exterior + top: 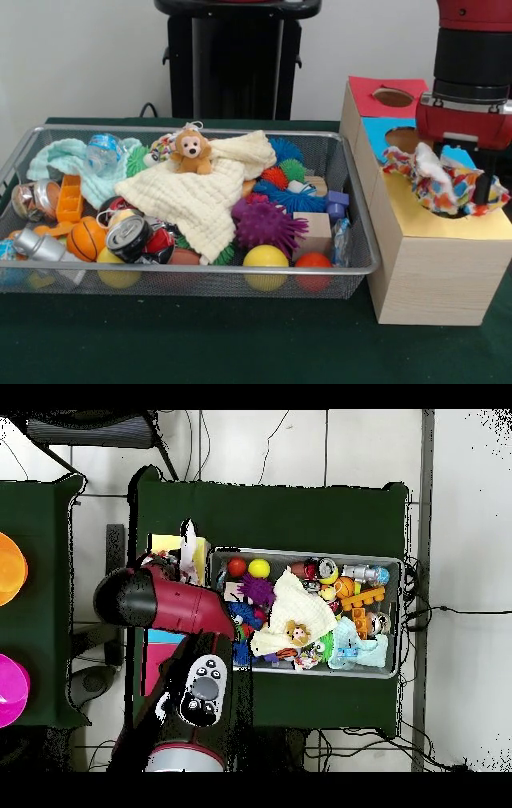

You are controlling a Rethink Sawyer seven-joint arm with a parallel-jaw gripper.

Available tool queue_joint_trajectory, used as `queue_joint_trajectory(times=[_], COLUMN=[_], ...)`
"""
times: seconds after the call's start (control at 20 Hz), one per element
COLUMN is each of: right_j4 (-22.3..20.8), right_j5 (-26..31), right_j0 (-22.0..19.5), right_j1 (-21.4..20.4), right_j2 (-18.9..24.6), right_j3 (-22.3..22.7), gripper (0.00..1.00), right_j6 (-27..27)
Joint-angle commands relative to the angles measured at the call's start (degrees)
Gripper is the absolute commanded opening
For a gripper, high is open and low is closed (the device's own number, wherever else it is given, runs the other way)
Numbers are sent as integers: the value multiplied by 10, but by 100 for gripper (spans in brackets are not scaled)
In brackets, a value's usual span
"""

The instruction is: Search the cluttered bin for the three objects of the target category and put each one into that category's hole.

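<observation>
The wire mesh bin (358, 210) sits at the left in the front view, full of clutter; it also shows in the overhead view (396, 566). My gripper (462, 192) hangs over the yellow-topped wood box (436, 272) at the right. A white cloth with bright dots (436, 178) is bunched right under it, draped over the hole (446, 211), of which only a dark sliver shows. The overhead view shows this cloth (197, 556) beside the arm. Another dotted piece (162, 146) peeks out behind the toy monkey in the bin. I see no third piece.
A cream waffle cloth (200, 196), a toy monkey (192, 152), a mint-green cloth (68, 156), a purple spiky ball (268, 224), cans and balls fill the bin. The blue-topped box (382, 126) and red-topped box (370, 94) stand behind the yellow one.
</observation>
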Motion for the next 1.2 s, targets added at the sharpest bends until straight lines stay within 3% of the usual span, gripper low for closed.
queue_joint_trajectory(times=[0.05,0.35,0.6,0.9,1.2], right_j4=[6,13,20,20,22], right_j5=[125,116,123,138,109], right_j0=[13,2,-14,-11,-22], right_j1=[45,37,-1,-37,-31], right_j2=[-22,-16,4,-2,12], right_j3=[-27,-22,-8,-12,-10], gripper=[100,100,100,100,100], right_j6=[138,132,119,122,115])
